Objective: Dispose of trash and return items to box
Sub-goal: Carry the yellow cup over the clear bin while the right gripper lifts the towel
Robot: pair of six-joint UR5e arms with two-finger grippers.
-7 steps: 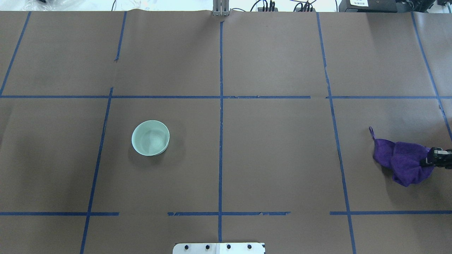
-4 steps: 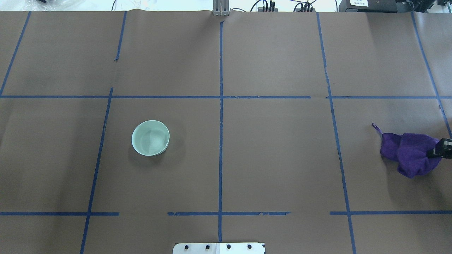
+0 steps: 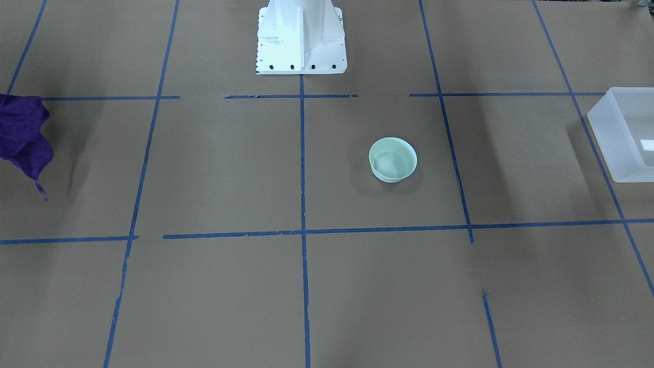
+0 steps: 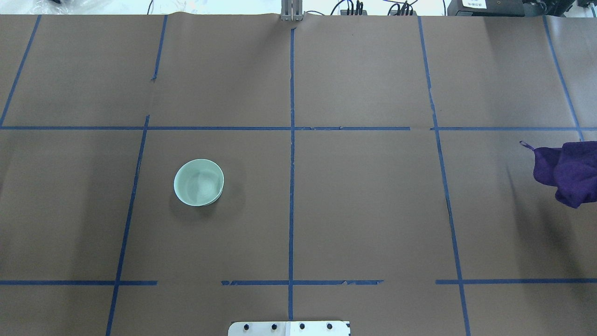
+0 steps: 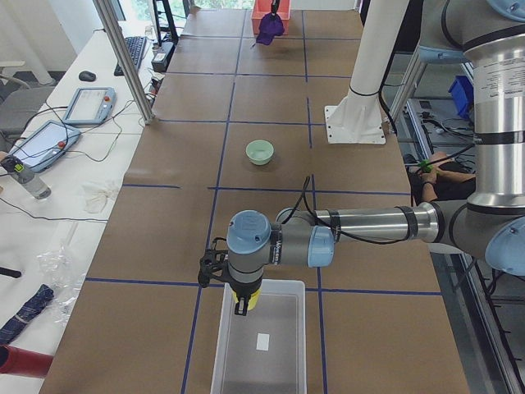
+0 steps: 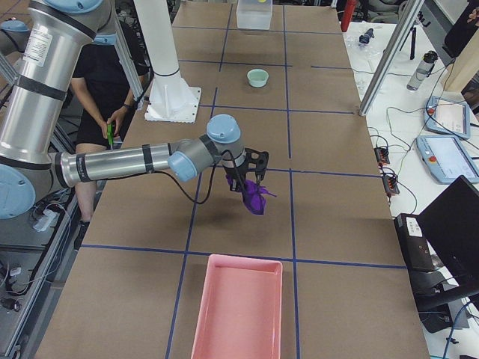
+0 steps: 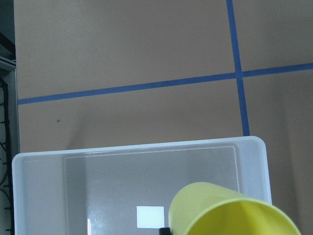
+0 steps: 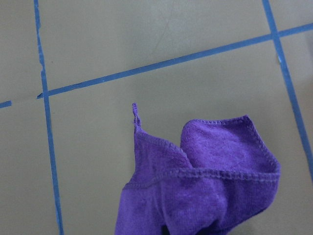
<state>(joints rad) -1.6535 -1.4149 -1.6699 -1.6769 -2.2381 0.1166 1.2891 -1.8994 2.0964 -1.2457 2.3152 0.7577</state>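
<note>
Wanting yellow cup (image 7: 230, 210) at left claw (image 5: 244, 307) (cannot tell whether clenched) lowered squarely inside box (image 7: 137, 147) walls before letting go.

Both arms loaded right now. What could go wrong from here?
The left gripper holds the yellow cup close to the box's rim: a release here may clip the wall and tip it out. The right gripper pinches the purple cloth by one bunch, hanging loose short of the pink tray: it could slip or drape over the tray's edge.
</note>
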